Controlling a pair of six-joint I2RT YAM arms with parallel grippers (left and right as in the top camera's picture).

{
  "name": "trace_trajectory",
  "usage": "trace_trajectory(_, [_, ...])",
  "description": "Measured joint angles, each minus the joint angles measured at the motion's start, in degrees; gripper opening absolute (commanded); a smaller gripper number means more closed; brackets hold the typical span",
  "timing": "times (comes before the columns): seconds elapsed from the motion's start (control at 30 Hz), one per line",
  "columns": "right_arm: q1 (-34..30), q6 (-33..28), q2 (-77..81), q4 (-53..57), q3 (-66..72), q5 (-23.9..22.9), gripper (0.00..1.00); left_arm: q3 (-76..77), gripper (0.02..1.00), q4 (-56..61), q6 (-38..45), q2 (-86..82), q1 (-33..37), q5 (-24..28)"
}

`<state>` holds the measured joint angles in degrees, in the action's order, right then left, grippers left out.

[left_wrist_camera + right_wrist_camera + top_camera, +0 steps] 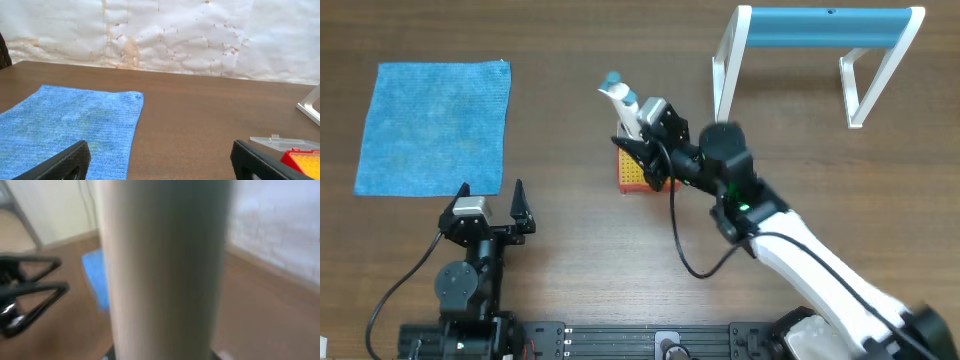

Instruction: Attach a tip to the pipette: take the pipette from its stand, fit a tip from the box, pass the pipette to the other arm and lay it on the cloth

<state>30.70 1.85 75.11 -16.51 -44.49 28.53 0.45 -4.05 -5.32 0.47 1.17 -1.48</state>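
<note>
So the right end effector [640, 142] is out over the middle of the surface [570, 240], clamped shut around the pipette [620, 100]. The pipette is off its stand [820, 28] and held roughly upright. Its white body and blue top poke up past the end effector in the top view. In the right wrist view the pale barrel [165, 270] sits right in front of the camera, basically top to bottom.

The tip box [634, 176], the orange-red one, is right under that end effector from above. The arm and fingers cover the lower end of the pipette, so I honestly can't tell whether it's touching the box or has a tip on it.

The left end effector [491, 197] hangs low near its own base at the lower left, with both black fingers spread wide and nothing between them. In its own wrist view the fingers [65, 162] are far apart, with bare wood and the near edge of the cloth [70, 125] between them.

The cloth is blue and lies flat at the upper left of the surface, just beyond the left end effector and well apart from the tip box. The left wrist view also shows the box's clear lid [275, 142] lying open next to it.

The stand, a white frame with a blue bar, is off at the upper right.
</note>
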Motion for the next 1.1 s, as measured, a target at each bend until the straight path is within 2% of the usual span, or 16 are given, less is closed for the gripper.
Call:
trace_trajectory(0.07, [0.02,0.02,-3.58,14.69,-6.67,0.37,0.082,0.0,0.906,0.02,0.0,0.0,0.0,0.02])
trace_trajectory(0.17, [1.4,1.97,-4.59,22.38,-9.84,1.27,0.08,0.0,0.906,0.02,0.0,0.0,0.0,0.02])
trace_trajectory(0.4, [1.66,6.45,-4.52,22.12,-9.84,7.23,0.082,0.0,0.906,0.02,0.0,0.0,0.0,0.02])
trace_trajectory(0.57, [1.66,14.86,-4.52,17.03,-9.84,8.55,0.08,-0.02,0.906,0.59,-0.74,0.0,0.02,1.4])
trace_trajectory(0.6, [1.66,15.61,-4.52,16.52,-9.84,8.61,0.082,-0.11,0.908,2.67,-4.31,0.07,0.02,5.25])
trace_trajectory(0.63, [1.66,16.02,-4.52,16.15,-9.84,8.7,0.082,-0.09,0.998,4.94,-11.19,0.04,0.02,10.43])
trace_trajectory(0.67, [1.66,16.52,-4.52,16.15,-9.84,8.76,0.082,-0.09,0.998,5.62,-26.4,0.0,0.0,20.72])
trace_trajectory(0.73, [1.66,16.94,-4.52,16.35,-9.84,8.96,0.082,-0.09,0.996,4.11,-44.54,0.0,-0.07,30.8])
trace_trajectory(0.77, [1.66,16.98,-4.52,16.5,-9.84,8.96,0.082,-0.09,0.996,3.74,-52.11,0.0,-0.11,34.12])
trace_trajectory(0.8, [1.66,17.66,-4.52,16.5,-9.84,8.96,0.082,-0.09,1.0,4.04,-60.35,0.0,-0.11,36.5])
trace_trajectory(0.83, [1.66,18.56,-4.52,16.57,-9.84,9.01,0.086,-0.11,0.985,6.05,-65.0,0.09,-0.11,37.0])
trace_trajectory(0.93, [1.66,20.92,-4.52,16.52,-9.84,9.84,0.082,0.17,0.956,24.44,-74.93,0.57,-0.09,36.83])
trace_trajectory(1.03, [1.66,23.34,-4.52,16.46,-9.84,13.44,0.082,1.7,0.963,28.11,-79.82,5.07,-0.11,37.64])
trace_trajectory(1.1, [1.66,24.2,-4.52,16.37,-9.84,14.34,0.082,6.71,0.961,28.06,-78.64,14.73,-0.11,41.66])
